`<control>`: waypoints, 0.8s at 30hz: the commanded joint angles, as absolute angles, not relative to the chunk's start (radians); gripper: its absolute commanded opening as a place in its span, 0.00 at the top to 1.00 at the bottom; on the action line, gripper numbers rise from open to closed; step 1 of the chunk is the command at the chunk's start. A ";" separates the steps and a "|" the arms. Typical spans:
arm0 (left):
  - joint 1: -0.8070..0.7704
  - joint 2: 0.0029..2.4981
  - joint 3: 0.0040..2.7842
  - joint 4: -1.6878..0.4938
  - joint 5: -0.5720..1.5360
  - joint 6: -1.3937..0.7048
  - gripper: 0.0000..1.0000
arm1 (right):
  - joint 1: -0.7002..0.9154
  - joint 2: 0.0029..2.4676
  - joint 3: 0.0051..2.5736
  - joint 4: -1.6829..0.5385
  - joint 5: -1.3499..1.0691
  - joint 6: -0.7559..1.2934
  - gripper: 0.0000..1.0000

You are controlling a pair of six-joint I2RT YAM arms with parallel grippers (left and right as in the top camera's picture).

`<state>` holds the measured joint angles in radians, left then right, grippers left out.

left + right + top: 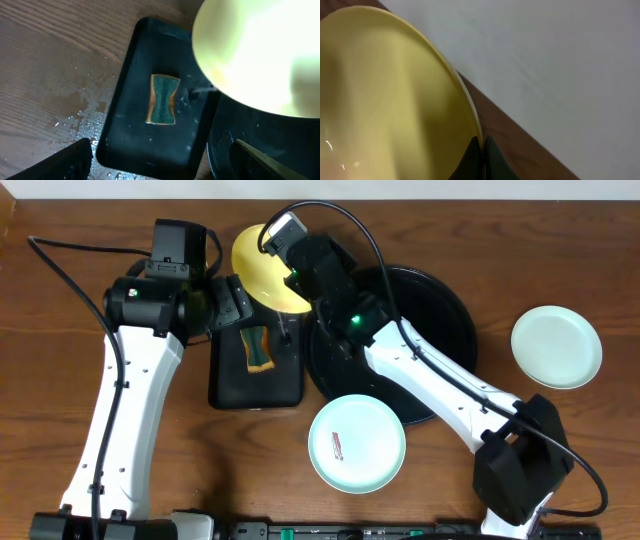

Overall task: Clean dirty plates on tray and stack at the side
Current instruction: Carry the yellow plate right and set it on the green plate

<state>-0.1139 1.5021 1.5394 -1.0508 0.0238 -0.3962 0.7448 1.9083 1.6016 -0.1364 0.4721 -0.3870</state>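
Clamping the yellow plate (385,100) by its rim, the right gripper (482,157) is closed tight, with both fingers pinching the edge. The plate is held off the counter (60,310), near the back left rim of the round black tray (440,300). The left gripper (161,145) is spread wide, holds nothing and hovers over the small rectangular tray (125,125). A sponge (162,99) lies in that tray, green face up. Water droplets (85,107) dot the counter just beside it. One light blue plate (357,445), red-brown smear visible, overlaps the round tray's front rim. A second light blue plate (557,347) sits on the counter to the right, well apart from the tray.
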 commanded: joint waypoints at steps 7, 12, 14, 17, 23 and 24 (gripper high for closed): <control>-0.112 1.498 1.554 -1.055 0.018 -0.398 0.12 | 0.750 1.904 1.605 -0.082 0.497 -0.463 0.99; -0.112 1.498 1.553 -1.055 0.018 -0.398 0.12 | 0.750 1.904 1.605 -0.063 0.497 -0.470 0.99; -0.112 1.498 1.554 -1.055 0.018 -0.398 0.11 | 0.750 1.904 1.605 -0.046 0.497 -0.489 0.99; -0.112 1.498 1.554 -1.055 0.018 -0.398 0.12 | 0.750 1.904 1.605 -0.028 0.497 -0.514 0.99; -0.112 1.498 1.553 -1.055 0.018 -0.398 0.12 | 0.757 1.904 1.605 -0.016 0.497 -0.535 0.99; -0.112 1.498 1.554 -1.055 0.018 -0.398 0.12 | 0.761 1.904 1.605 -0.013 0.497 -0.550 0.99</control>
<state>-0.1139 1.5021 1.5394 -1.0508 0.0238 -0.3962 0.7452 1.9083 1.6016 -0.0246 0.4873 -0.5121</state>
